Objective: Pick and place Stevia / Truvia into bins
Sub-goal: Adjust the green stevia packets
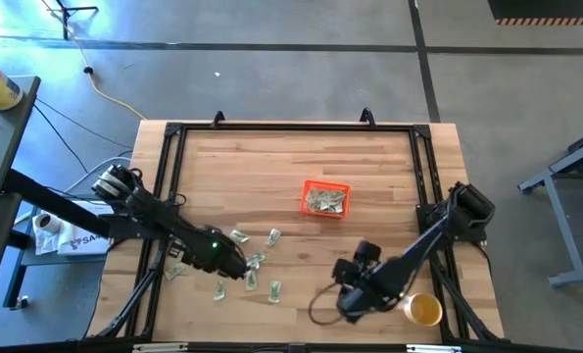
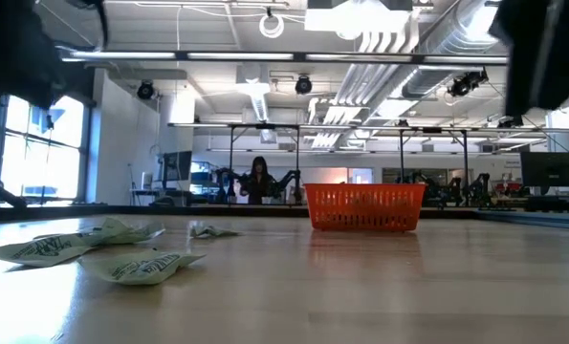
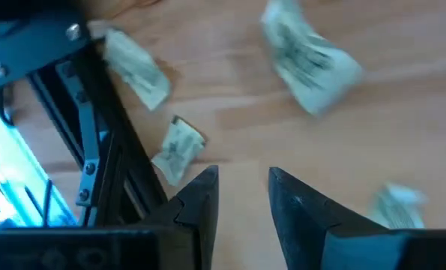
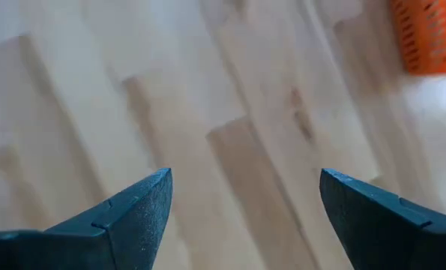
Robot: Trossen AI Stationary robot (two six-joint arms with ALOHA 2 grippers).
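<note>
Left gripper (image 1: 240, 269) is positioned over the loose Stevia sachets (image 1: 255, 261) at 7 o'clock on the tabletop (image 1: 271, 167); its fingers (image 3: 200, 199) are partly apart, holding nothing. Right gripper (image 1: 350, 299), at 5 o'clock, has fingers (image 4: 144, 206) wide apart. The orange bin (image 1: 325, 199), right of centre, contains sachets.

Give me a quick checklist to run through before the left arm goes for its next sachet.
1. Left tool empty and parted: ok, wood shows in the gap between its fingers.
2. Sachets within reach: ok, loose Stevia sachets lie scattered around the left tool on the table.
3. A sachet lined up between the fingers: not ok, the nearest sachet lies off to one side.
4. Orange bin upright and clear from above: ok, with some sachets already inside.
5. Right tool out of the way: ok, open over bare wood, near the yellow cup.
</note>
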